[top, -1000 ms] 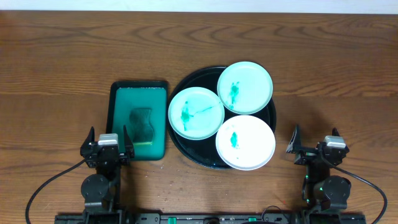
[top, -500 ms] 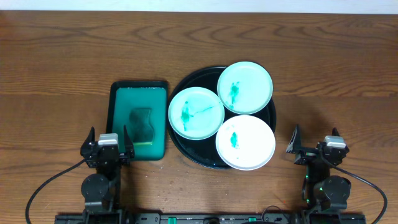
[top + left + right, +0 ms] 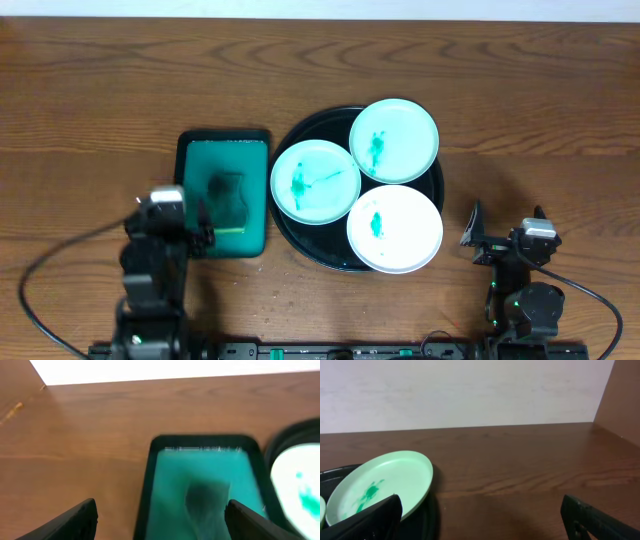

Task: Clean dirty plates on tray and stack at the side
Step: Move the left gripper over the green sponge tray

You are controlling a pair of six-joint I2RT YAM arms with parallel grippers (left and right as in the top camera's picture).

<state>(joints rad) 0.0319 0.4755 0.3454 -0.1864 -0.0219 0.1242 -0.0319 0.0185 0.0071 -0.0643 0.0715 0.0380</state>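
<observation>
On blk tray [image 3: 310, 245]: 3 smeared plates [image 3: 315, 182]

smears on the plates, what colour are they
Teal-green smears on the plates, clearest in the overhead view.

Brown table [image 3: 120, 80] with wavy wood grain; round tray [image 3: 310, 243] in glossy black. Of its 3 plates, the far plate [image 3: 394, 140] is pale mint with a teal-green smear, the left plate [image 3: 315, 182] pale mint streaked teal, the near plate [image 3: 395, 228] white with 1 teal blotch. Left, a teal-green rectangular tray [image 3: 205, 165], rimmed black, with a dark mottled pad [image 3: 228, 200].
</observation>
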